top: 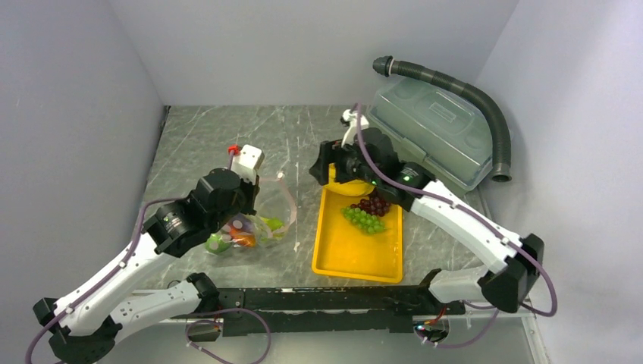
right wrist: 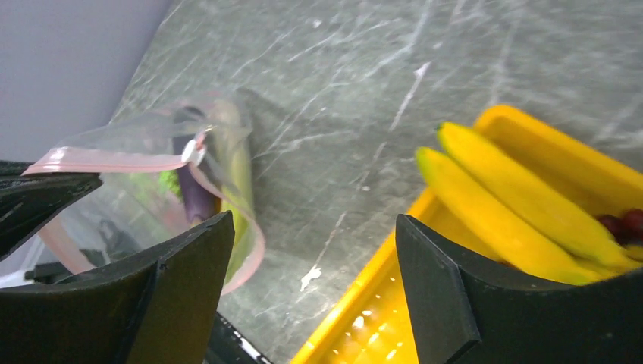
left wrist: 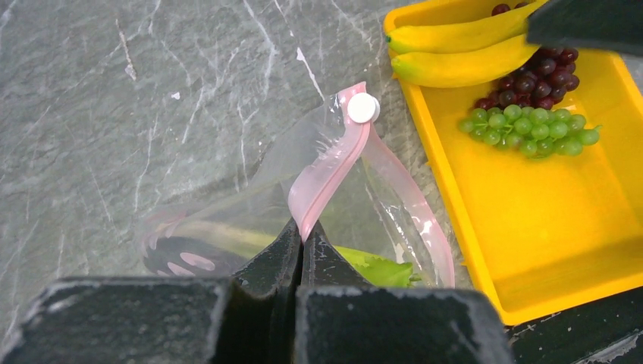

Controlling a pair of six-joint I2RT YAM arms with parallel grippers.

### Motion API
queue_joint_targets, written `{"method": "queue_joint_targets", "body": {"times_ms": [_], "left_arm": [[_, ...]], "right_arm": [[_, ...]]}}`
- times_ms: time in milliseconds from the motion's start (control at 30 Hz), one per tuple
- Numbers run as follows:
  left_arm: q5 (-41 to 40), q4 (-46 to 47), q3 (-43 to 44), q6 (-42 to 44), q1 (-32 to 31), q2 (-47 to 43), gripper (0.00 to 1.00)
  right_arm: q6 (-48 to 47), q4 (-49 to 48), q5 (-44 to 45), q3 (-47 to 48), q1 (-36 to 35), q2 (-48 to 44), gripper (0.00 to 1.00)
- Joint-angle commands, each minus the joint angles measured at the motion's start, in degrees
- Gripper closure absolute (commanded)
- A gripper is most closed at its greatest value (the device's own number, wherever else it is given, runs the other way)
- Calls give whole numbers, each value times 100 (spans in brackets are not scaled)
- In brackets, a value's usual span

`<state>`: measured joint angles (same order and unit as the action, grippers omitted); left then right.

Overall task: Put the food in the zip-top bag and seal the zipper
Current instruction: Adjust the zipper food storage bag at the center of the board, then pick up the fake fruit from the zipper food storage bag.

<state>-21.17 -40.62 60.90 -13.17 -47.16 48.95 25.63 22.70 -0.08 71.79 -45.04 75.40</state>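
L: my left fingers (left wrist: 282, 254) closed on the zipper (left wrist: 327, 174), to hold the zip-top bag (left wrist: 250, 193) mouth open | R: my right fingers (right wrist: 189, 265) spread wide and empty over the bananas (right wrist: 523, 201) in the yellow tray (left wrist: 546, 227), I think to grasp them | bag lies on the desk (left wrist: 114, 114) just beside the tray; some food (left wrist: 375, 269) seems to be inside

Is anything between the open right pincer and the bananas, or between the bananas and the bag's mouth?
Nothing visible. The right pincer hangs open well above the bananas in the yellow tray. Only the tray's rim and a stretch of table separate them from the zip-top bag, whose zipper the left pincer pinches up.
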Motion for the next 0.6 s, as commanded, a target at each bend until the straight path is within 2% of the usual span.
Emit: {"method": "queue_joint_targets", "body": {"times_ms": [0,100,167,367,567], "left_arm": [[100,478,-117,29,33,-160,100],[116,470,-140,28,32,-175,100],[117,451,-156,19,39,-199,100],[139,463,-229,1,42,-304,100],[171,471,-252,24,40,-333,100]], "right_arm": [[-183,510,806,-132,283,-496,15],[-173,978,1232,-175,548,-663,11],[-138,1273,1563,-227,659,-743,1],[87,1871,2533,-342,806,-843,0],[313,1810,2489,-579,1079,-767,0]]}}
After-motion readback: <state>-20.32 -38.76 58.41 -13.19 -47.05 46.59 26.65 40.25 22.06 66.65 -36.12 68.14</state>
